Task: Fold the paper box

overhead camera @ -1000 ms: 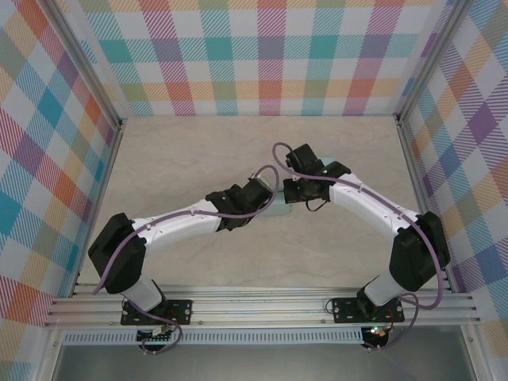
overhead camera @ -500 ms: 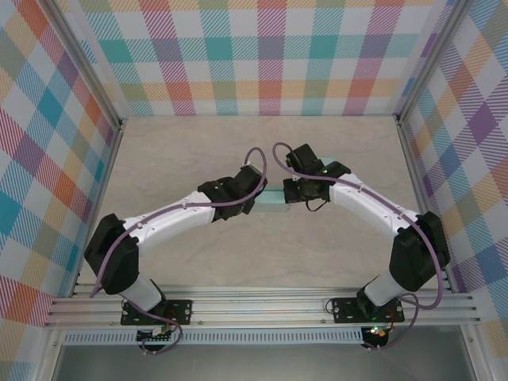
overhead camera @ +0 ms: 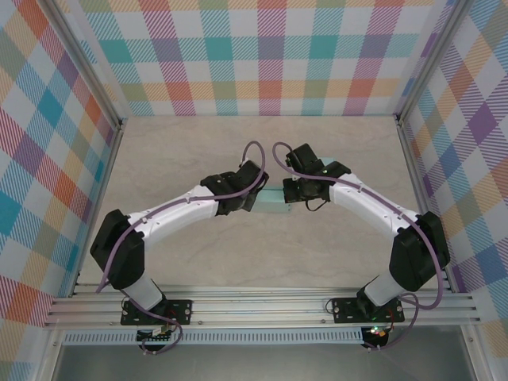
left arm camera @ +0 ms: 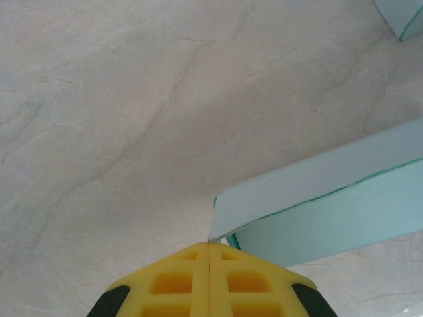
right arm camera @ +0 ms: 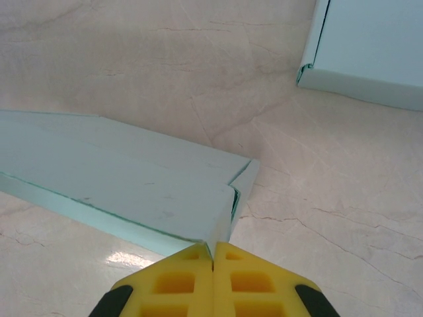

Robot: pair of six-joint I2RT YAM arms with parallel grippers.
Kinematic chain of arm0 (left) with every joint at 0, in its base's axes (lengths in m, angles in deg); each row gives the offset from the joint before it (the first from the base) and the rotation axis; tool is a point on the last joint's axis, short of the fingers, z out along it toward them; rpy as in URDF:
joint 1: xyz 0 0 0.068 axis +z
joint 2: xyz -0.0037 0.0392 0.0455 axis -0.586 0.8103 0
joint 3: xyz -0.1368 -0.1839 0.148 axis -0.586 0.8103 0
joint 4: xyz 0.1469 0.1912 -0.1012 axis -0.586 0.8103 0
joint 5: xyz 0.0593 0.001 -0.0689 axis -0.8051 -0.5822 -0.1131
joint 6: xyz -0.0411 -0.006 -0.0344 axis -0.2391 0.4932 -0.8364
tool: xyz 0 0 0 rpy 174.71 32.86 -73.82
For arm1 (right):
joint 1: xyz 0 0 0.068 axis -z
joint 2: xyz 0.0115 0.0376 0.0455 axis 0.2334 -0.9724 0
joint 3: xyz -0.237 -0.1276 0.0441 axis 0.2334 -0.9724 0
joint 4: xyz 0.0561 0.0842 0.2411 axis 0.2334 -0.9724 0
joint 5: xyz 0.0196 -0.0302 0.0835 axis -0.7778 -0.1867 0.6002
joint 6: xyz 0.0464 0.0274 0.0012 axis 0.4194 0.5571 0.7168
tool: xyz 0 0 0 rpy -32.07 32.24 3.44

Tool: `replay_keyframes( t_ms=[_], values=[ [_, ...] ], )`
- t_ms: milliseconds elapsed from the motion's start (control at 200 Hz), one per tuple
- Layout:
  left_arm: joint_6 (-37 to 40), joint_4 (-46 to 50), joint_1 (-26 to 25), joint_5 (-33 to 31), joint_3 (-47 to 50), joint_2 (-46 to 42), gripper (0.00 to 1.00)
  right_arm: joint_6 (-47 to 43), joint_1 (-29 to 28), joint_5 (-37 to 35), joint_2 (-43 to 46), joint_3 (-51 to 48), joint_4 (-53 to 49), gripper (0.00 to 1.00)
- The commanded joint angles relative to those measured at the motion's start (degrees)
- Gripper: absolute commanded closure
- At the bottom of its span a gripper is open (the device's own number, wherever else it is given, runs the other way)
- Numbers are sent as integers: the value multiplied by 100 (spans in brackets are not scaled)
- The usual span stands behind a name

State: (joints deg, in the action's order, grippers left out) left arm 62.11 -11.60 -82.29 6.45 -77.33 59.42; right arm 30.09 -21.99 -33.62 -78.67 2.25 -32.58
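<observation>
Left gripper [left arm camera: 209, 246] closed onto box [left arm camera: 317, 198], second box [right arm camera: 370, 46] beyond

Robot lab cell: plaid backdrop panels [overhead camera: 270, 55], aluminium frame rail [overhead camera: 262, 305], left arm [overhead camera: 175, 216], right arm [overhead camera: 373, 202] bolted at marble-look tabletop [overhead camera: 182, 159] edge.

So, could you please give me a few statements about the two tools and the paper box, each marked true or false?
1. The left tool is shut on a corner of the paper box. True.
2. The right tool hangs open, clear of the paper box. False: it is shut on the box's edge.
3. The paper box is light teal. True.
4. The walls around the table are plain white. False: they carry a coloured plaid pattern.
5. In the right wrist view, a second teal piece lies on the table beyond the held part. True.
</observation>
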Motion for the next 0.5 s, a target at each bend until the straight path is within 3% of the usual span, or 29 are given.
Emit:
replay_keyframes(
  t_ms=[0, 495],
  values=[
    [-252, 171, 64, 342, -238, 123, 97, 49, -29, 162, -52, 1, 144, 100],
    [-774, 270, 299, 1323, -478, 90, 100, 63, -37, 230, -109, -77, 178, 100]
  ],
)
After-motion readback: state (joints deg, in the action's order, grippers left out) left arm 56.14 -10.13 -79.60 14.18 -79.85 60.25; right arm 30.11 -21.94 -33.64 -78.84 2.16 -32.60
